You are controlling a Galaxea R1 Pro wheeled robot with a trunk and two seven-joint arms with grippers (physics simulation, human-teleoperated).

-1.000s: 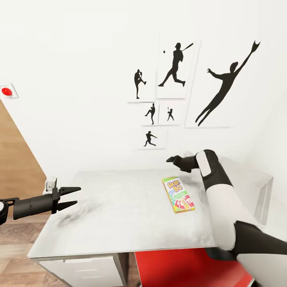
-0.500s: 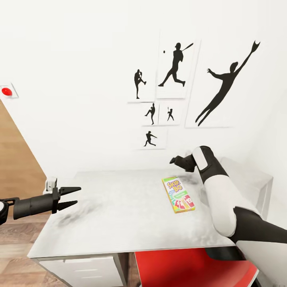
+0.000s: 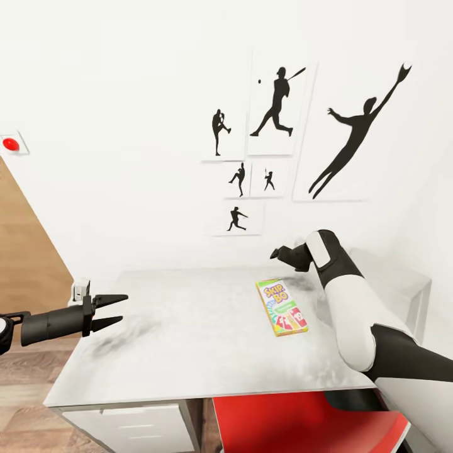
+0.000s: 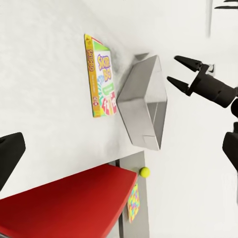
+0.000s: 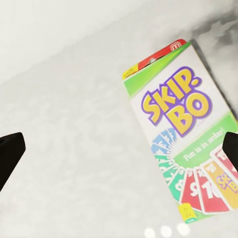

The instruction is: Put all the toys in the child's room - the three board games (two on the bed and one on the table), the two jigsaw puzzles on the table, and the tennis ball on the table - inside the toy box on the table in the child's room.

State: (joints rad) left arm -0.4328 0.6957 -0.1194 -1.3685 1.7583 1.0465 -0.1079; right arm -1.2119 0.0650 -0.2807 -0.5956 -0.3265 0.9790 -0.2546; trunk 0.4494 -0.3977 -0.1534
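Note:
The white, green and red SKIP BO board game [image 3: 281, 307] lies flat on the pale grey table [image 3: 189, 340], right of centre. My right gripper [image 3: 275, 254] hovers open above the table's back edge, just beyond the game. In the right wrist view the game [image 5: 183, 148] lies toward the right one of its dark fingertips [image 5: 10, 153]. The grey toy box [image 3: 393, 283] stands at the table's right end, partly behind my right arm. My left gripper [image 3: 116, 310] is open over the table's left edge. The left wrist view shows the game [image 4: 101, 82], the toy box [image 4: 144, 101], the tennis ball [image 4: 144, 171] and a jigsaw puzzle [image 4: 133, 202].
A red chair seat [image 3: 302, 421] sits under the table's front edge. White drawers [image 3: 126, 428] are below the left front corner. A white wall with black baseball silhouettes [image 3: 277, 107] rises behind the table. Wooden flooring [image 3: 25, 402] lies to the left.
My right arm has shifted a little: its elbow rose and the gripper drew slightly to the right above the board game. The left arm and the game stayed still.

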